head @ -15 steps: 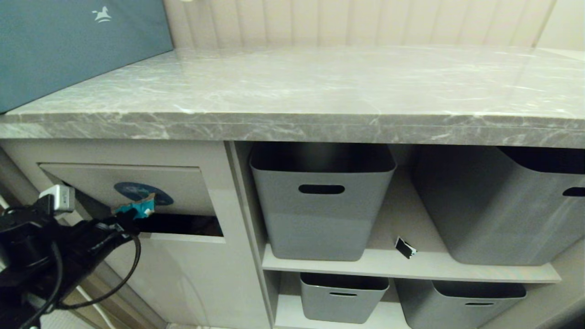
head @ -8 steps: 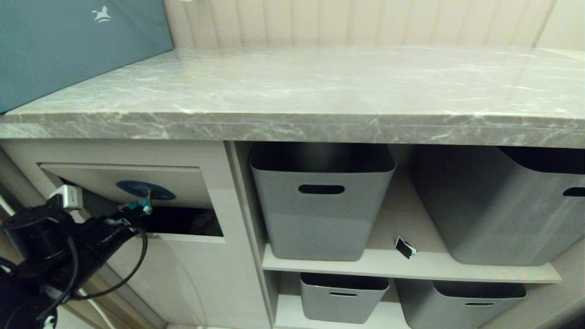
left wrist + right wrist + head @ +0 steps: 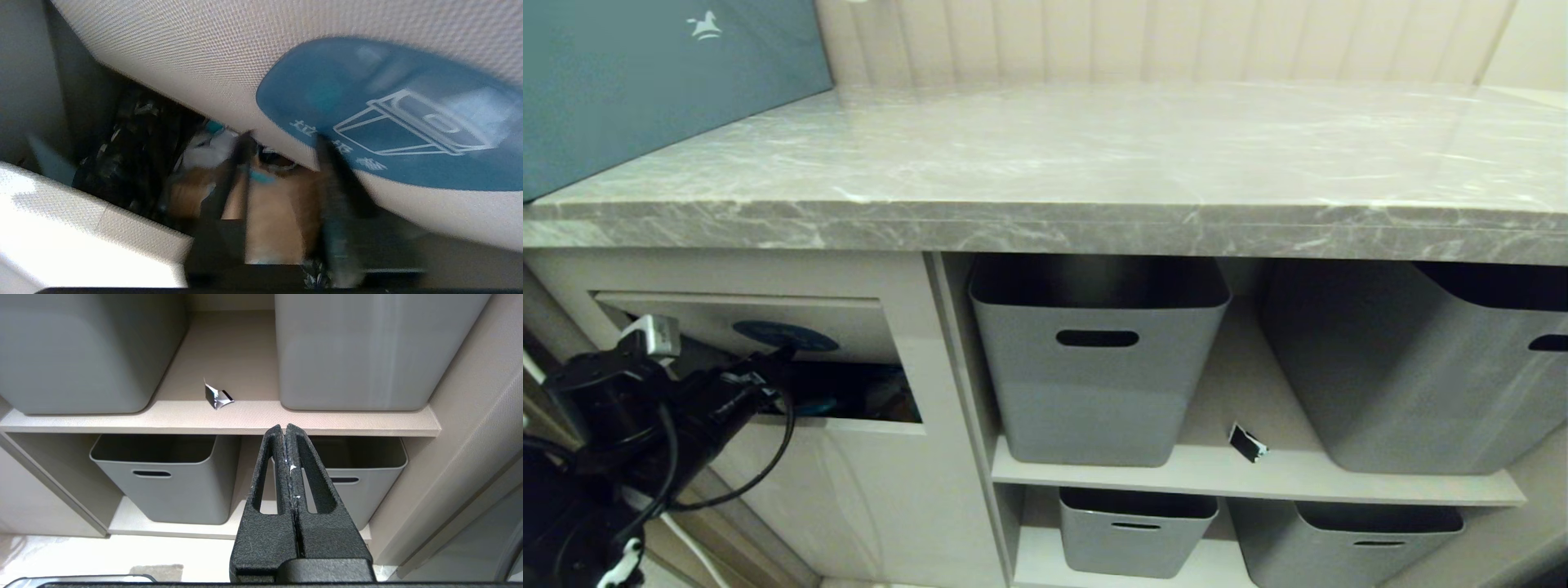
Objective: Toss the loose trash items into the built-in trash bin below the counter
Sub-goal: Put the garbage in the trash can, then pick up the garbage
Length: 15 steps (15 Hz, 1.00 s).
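Left gripper (image 3: 772, 371), at the lower left of the head view, reaches into the dark gap under the pushed-in flap (image 3: 768, 322) of the built-in trash bin (image 3: 866, 490), its fingers (image 3: 229, 179) parted with nothing clearly held; a bit of teal wrapper (image 3: 815, 405) shows inside the opening. Right gripper (image 3: 285, 433) hangs with its jaws pressed together and empty, low in the right wrist view, facing the shelf (image 3: 261, 416) where the torn black piece (image 3: 218, 396) lies between two grey tubs (image 3: 1094, 359), below the counter (image 3: 1094, 171).
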Tool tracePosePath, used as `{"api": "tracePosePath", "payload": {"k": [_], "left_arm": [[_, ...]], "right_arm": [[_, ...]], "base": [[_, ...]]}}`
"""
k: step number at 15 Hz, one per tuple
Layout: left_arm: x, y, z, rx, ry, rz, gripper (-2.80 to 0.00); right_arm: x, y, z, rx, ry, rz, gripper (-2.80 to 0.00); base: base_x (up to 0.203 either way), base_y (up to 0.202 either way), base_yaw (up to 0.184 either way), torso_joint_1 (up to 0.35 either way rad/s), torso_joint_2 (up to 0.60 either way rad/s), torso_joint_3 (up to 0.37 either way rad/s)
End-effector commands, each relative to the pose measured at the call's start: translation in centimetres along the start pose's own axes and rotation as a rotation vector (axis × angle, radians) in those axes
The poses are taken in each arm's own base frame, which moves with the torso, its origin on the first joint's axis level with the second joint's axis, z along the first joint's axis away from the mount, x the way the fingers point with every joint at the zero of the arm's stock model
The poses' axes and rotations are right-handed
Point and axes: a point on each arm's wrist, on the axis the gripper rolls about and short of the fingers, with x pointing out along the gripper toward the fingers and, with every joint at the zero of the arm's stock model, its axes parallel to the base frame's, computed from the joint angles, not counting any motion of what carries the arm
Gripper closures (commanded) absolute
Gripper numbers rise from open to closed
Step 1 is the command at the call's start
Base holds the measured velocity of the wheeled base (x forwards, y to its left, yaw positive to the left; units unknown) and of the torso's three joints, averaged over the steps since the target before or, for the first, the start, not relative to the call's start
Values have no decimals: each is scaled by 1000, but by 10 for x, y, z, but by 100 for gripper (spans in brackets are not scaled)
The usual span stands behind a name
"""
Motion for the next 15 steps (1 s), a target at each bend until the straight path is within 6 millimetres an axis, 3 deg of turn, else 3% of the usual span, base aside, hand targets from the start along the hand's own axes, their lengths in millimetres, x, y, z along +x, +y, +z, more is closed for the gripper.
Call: {"api": "tracePosePath", "payload": {"k": [1,6,9,11,12,13,15], "left_arm": [[-1,0,0,-3,-4,-3,-280],[-4,-1,1,-2,-7,-4,-280],[-33,-1,0,0,28,12,-280],[-57,-7,10,5,-7,-4,-280],[-68,-10,16,7,-35,-13,-242],[-79,-12,21,11,-65,-23,0],[-100,-16,30,55,-118,-38,0]], "right_arm": [[0,0,0,0,1,0,0],[0,0,-1,0,3,0,0],[0,0,0,0,1,0,0],[0,0,0,0,1,0,0],[0,0,0,0,1,0,0],[0,0,0,0,1,0,0],[0,0,0,0,1,0,0]], "base": [[0,0,0,0,0,0],[0,0,0,0,0,0],[0,0,0,0,0,0],[0,0,0,0,0,0],[0,0,0,0,0,0],[0,0,0,0,0,0],[0,0,0,0,0,0]]}}
